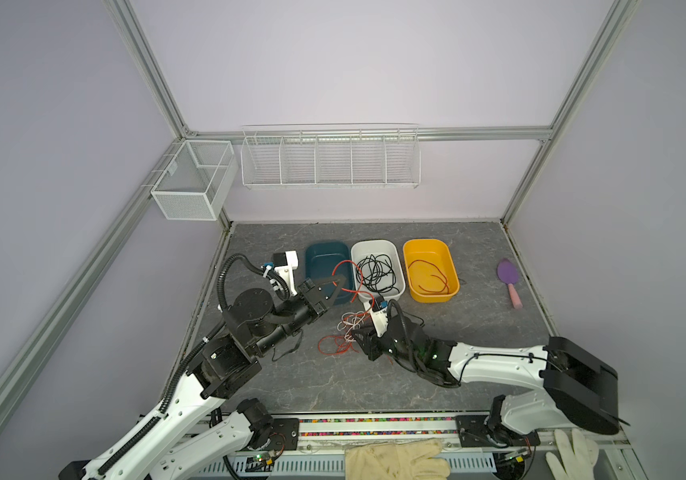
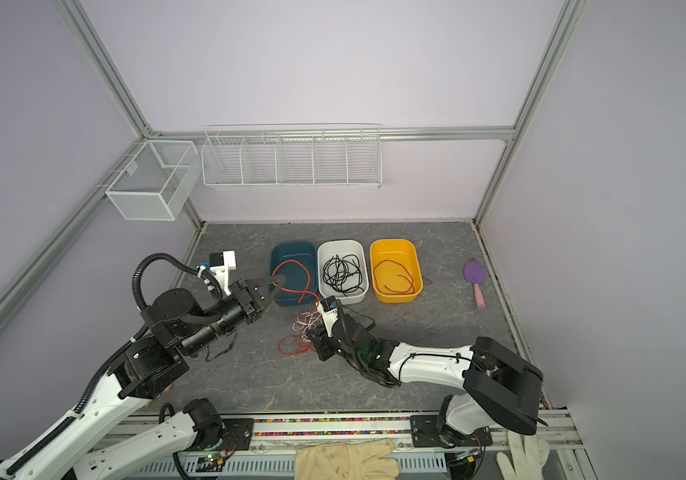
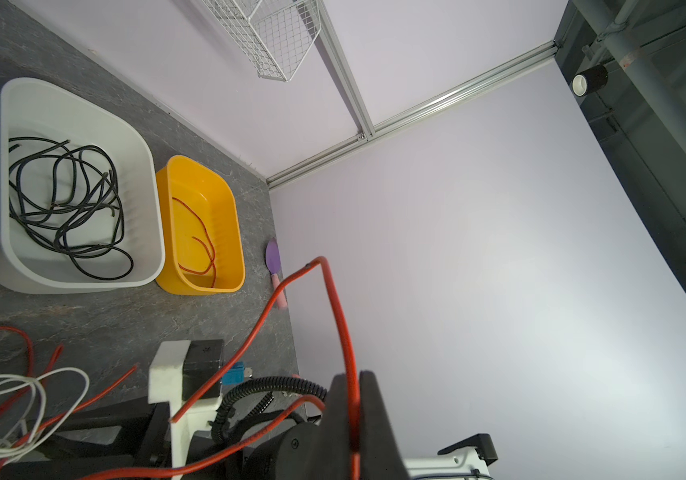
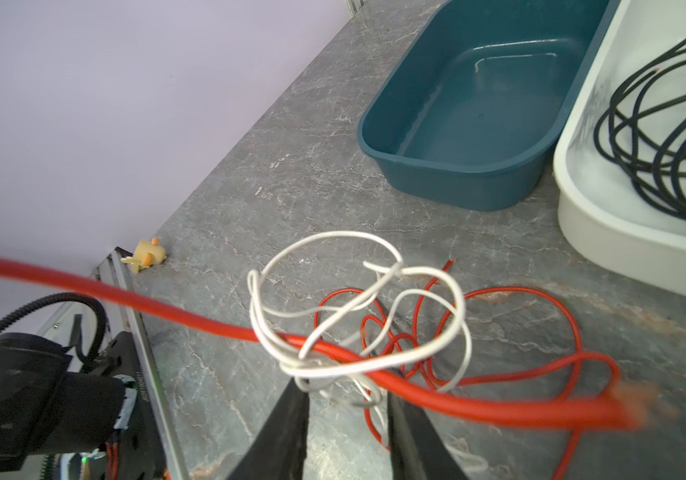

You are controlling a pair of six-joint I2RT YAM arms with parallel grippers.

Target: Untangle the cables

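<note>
**Containers, left to right.** A white mesh box [image 1: 193, 183] hangs on the left wall. A white wire rack [image 1: 330, 160], divided into compartments, hangs on the back wall. Three tubs stand in a row on the tabletop, each just beside the next:
- a teal tub [image 1: 320, 266];
- a white tub [image 1: 374, 243] holding a tangle of black cables [image 1: 376, 274];
- a yellow tub [image 1: 426, 249] holding one dark red cable [image 1: 430, 276] in a loose curl.

**Work surface.** The tabletop [image 1: 374, 386] is grey with marble veining. The left gripper [image 1: 343, 286], raised over the teal tub's near right corner, is clamped on a red cable [image 3: 339, 324]. This cable arches above that tub and runs down to a tangle in front of the tubs. There a white cable [image 4: 355, 306] loops around the red cable, with further red loops [image 1: 333, 345] on the surface beside it. Whether these belong to the same cable cannot be told. The right gripper [image 4: 343, 390] sits low at the tangle. Its jaws stand apart by a narrow gap, with white strands thinner than the gap between them. Well to the right lies a purple-headed tool [image 1: 509, 276] with a pink handle.

**Room.** The walls are lilac, edged by an aluminium frame [image 1: 146, 70]. A cream glove [image 1: 395, 459] and a white glove [image 1: 571, 455] rest at the front rail.
</note>
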